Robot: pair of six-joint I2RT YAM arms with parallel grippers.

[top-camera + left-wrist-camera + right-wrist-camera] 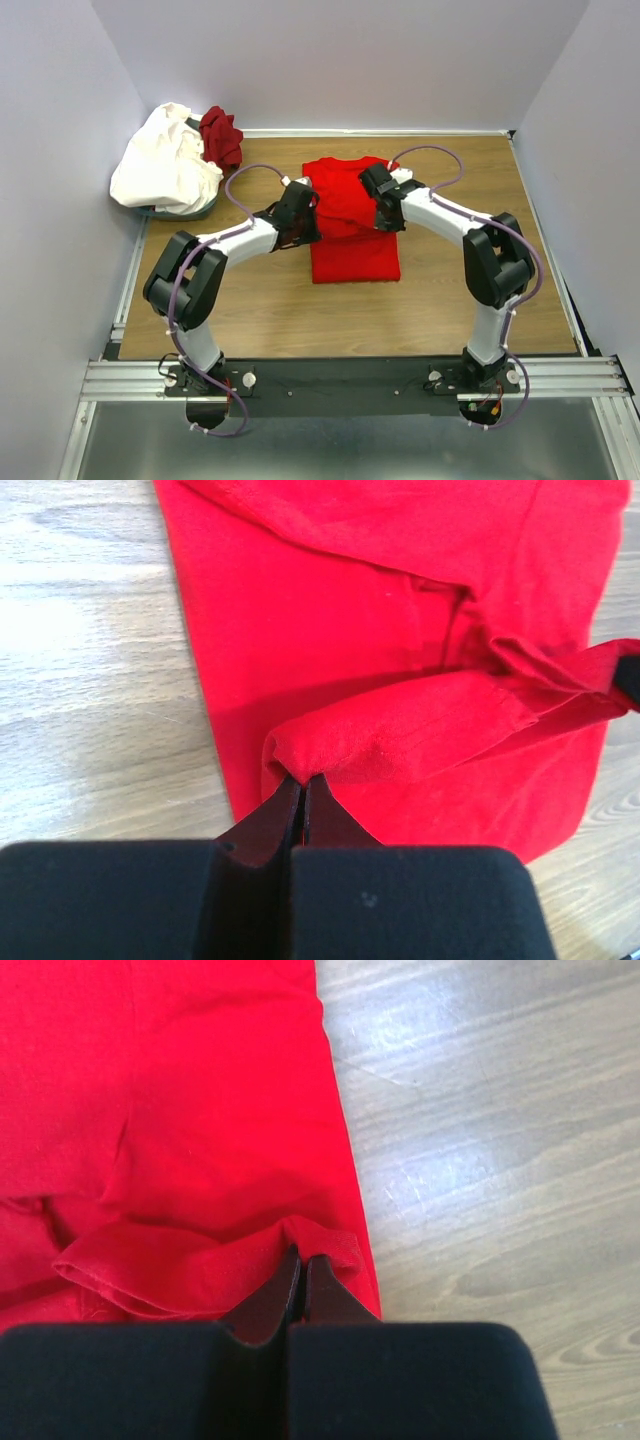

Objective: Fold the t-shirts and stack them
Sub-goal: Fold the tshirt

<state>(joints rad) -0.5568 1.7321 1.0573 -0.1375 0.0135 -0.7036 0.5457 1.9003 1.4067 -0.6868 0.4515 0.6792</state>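
Note:
The bright red t-shirt (352, 235) lies partly folded in the middle of the table. My left gripper (306, 222) is shut on a fold of the shirt's left edge; its tips (303, 780) pinch a raised roll of red cloth (400, 730). My right gripper (385, 212) is shut on the shirt's right edge; its tips (303, 1258) pinch a lifted hem (200, 1270). Both hold the same fold a little above the lower layer. The white t-shirt (165, 162) and the maroon t-shirt (221, 136) lie crumpled at the back left.
The white and maroon shirts rest in a grey basket (185, 210) at the back left corner. Walls close in the table on the left, back and right. Bare wood (480, 1140) shows to the right of the shirt and on its left (90, 660).

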